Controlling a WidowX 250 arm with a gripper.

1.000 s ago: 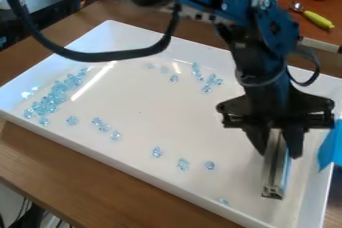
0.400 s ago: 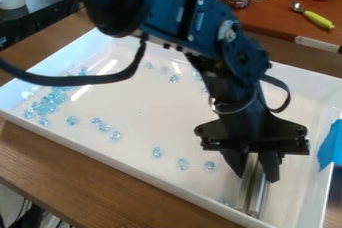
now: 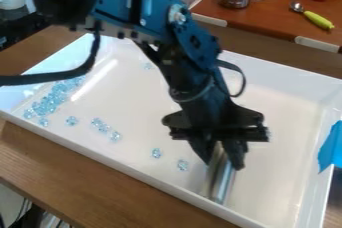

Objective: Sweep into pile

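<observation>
**Stray beads (image 3: 183,165) could slip round the sweeping bar (image 3: 220,182)**

Camera view, reading the white tray (image 3: 267,217) as a dial: the black gripper (image 3: 222,159) is at five o'clock, its fingers closed on the metallic bar, which leans with its lower end near the tray's near wall. Two stray beads lie just beside it, around six o'clock; others string out towards nine, where the main cluster (image 3: 50,103) sits.

The likeliest trouble is beads escaping round the bar's end, as it is narrow and they are scattered. If its lower edge lifts or tilts, some could pass beneath. Riding too close to the near wall might jam the bar or twist it in the grip. Pushing too hard towards nine could scatter the cluster instead of adding to it.
</observation>
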